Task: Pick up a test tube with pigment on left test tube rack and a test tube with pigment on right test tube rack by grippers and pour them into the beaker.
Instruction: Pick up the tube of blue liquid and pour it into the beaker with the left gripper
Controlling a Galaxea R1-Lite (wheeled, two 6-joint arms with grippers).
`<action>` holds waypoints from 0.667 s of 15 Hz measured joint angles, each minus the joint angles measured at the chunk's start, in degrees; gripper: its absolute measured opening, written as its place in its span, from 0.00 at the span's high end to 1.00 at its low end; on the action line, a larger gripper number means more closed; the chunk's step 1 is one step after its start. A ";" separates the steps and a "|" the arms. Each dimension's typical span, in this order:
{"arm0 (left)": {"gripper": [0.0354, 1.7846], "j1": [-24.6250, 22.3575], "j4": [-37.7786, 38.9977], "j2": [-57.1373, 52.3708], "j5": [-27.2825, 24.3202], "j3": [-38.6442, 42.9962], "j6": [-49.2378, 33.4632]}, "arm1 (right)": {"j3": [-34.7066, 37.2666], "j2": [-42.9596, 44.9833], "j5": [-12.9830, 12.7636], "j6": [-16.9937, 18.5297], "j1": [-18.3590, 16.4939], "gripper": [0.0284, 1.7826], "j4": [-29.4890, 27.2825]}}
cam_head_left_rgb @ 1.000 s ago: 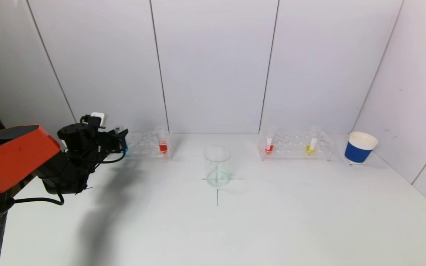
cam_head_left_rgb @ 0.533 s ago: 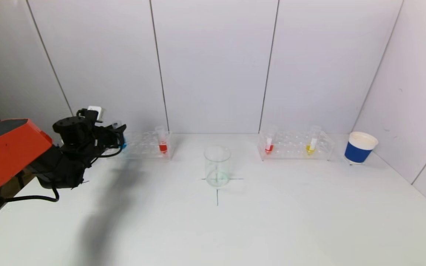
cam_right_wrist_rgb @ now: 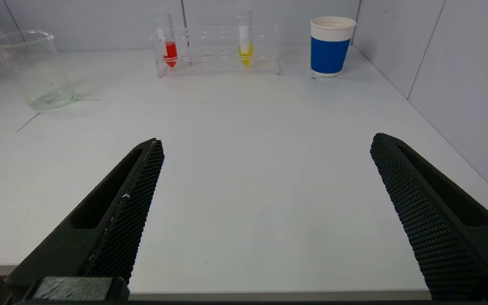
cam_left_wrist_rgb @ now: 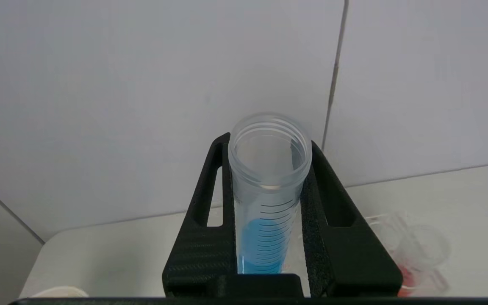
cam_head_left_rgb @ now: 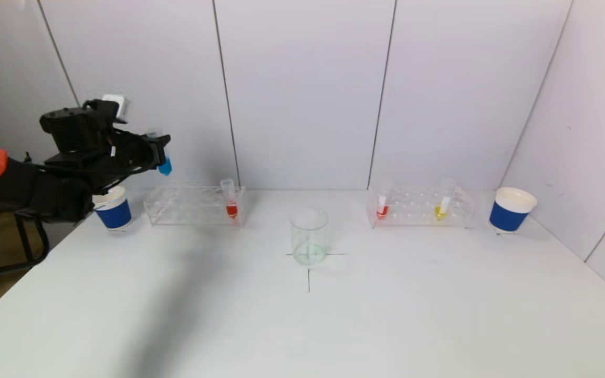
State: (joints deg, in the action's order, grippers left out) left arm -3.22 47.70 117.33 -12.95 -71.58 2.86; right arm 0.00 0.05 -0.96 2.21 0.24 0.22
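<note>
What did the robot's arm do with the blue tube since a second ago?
The left gripper, shut on the blue tube, lifted it up out of the left rack, and a blue cup now shows beside the rack. The red tube, beaker, right rack and open right gripper stayed put.

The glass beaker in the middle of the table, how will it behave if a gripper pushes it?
The beaker looks like thin clear glass, so it is probably fragile. It appears empty, so likely light and easy to slide on the smooth table. It stands taller than wide, so a push near its rim might tip it.
</note>
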 joint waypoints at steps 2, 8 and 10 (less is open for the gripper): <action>0.76 1.88 -7.27 -4.40 -0.26 -2.43 0.24 | 0.00 0.00 0.00 -0.01 0.00 0.00 0.02; 0.76 11.09 -25.86 -8.73 -7.63 -15.54 1.23 | 0.00 0.00 0.00 0.02 0.00 0.00 0.02; 0.76 13.91 -29.46 -7.72 -13.79 -17.82 3.91 | 0.00 0.00 0.00 0.00 0.00 0.00 0.00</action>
State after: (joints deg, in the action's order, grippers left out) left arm 10.69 18.24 109.62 -26.73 -89.41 6.78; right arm 0.00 0.05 -0.96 2.21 0.24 0.22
